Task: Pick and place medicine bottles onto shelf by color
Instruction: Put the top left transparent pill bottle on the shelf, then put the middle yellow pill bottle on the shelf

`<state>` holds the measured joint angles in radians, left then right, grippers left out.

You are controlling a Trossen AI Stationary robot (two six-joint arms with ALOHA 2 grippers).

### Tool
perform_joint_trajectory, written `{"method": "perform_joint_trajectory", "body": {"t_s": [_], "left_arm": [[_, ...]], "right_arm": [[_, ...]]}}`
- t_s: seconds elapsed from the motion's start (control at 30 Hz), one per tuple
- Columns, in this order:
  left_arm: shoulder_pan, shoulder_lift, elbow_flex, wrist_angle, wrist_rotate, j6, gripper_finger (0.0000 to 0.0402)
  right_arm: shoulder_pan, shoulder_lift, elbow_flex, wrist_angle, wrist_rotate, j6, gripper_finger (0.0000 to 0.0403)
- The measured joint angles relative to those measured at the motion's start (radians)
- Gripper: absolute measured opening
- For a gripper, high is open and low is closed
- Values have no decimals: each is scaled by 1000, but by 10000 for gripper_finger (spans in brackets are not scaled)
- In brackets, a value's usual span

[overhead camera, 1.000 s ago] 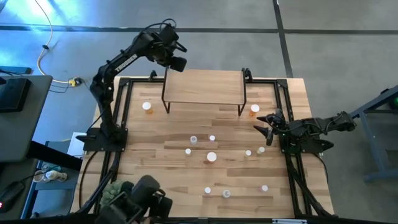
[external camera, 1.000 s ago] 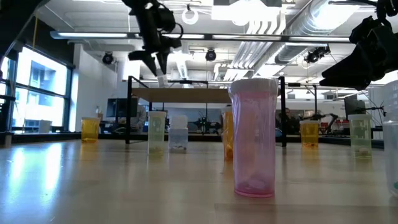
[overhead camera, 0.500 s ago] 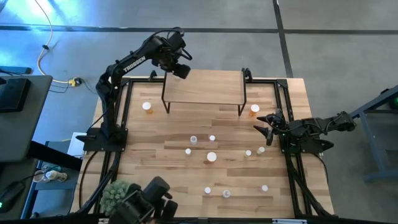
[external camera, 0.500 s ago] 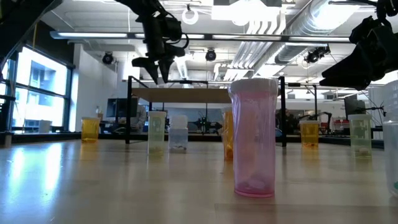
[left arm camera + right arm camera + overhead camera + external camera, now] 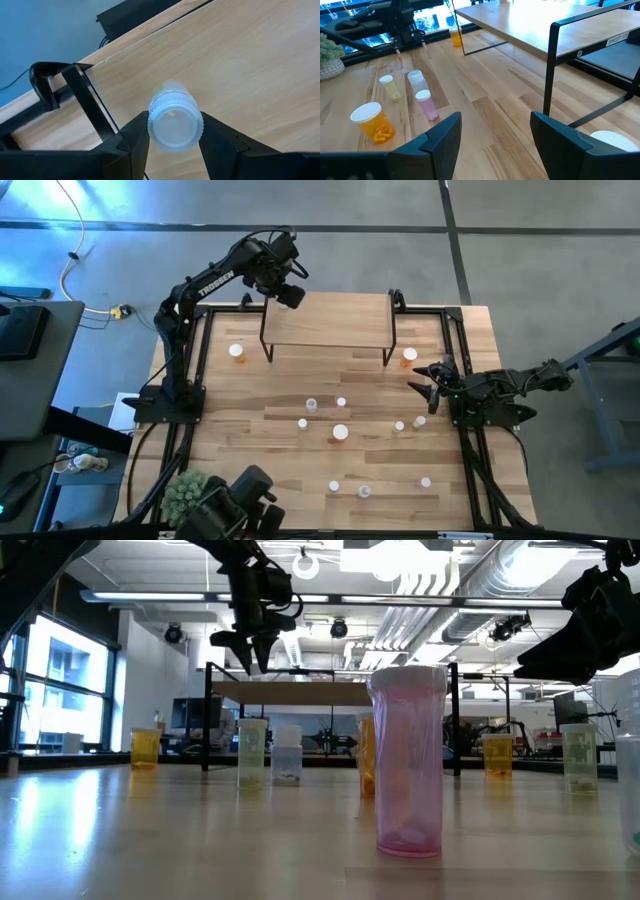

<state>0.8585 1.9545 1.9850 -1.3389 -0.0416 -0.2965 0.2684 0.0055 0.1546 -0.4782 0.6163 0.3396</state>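
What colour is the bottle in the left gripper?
Whitish-blue bottle, white cap; clearest in the left wrist view.

Green spiky plant ball at the striped wooden tabletop's near-left corner.

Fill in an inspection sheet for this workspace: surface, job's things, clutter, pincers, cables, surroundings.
Surface: striped wooden table, black frame rails along its left and right sides.
Job's things: small shelf at the far edge, its board bare; about ten white-capped bottles standing loose on the table, among them a pink bottle nearest the low camera and an orange bottle by the shelf's right leg.
Clutter: green plant ball at the near left corner.
Pincers: left pincer shut on a pale bottle, above the shelf's left end; right pincer open, empty, low at the right side.
Cables: yellow cable on the floor, far left.
Surroundings: grey floor; ceiling ducts and windows behind.
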Motion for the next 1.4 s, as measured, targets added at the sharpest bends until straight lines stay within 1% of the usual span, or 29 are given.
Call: {"method": "perform_joint_trajectory", "body": {"t_s": [0.3,0.53,0.7,0.83,1.07,1.13,1.27,1.33,1.4], "left_arm": [[0,0,0,3,-23,72,176],[0,0,0,53,-23,73,201],[0,1,9,62,-21,73,207],[0,0,44,61,-22,73,207],[0,0,159,54,-20,75,207],[0,0,193,48,-1,94,207],[-3,-7,244,23,84,148,207],[-10,-20,254,11,127,180,207],[-25,-32,254,-10,142,217,205]], "right_arm": [[0,0,0,0,0,0,229],[0,0,0,0,0,0,229],[0,0,0,0,0,0,229],[0,0,0,0,0,0,229],[0,0,0,0,0,0,229],[0,0,0,0,0,0,229],[0,0,0,0,0,0,229],[0,0,0,0,0,0,229],[0,0,0,0,0,0,229]]}}
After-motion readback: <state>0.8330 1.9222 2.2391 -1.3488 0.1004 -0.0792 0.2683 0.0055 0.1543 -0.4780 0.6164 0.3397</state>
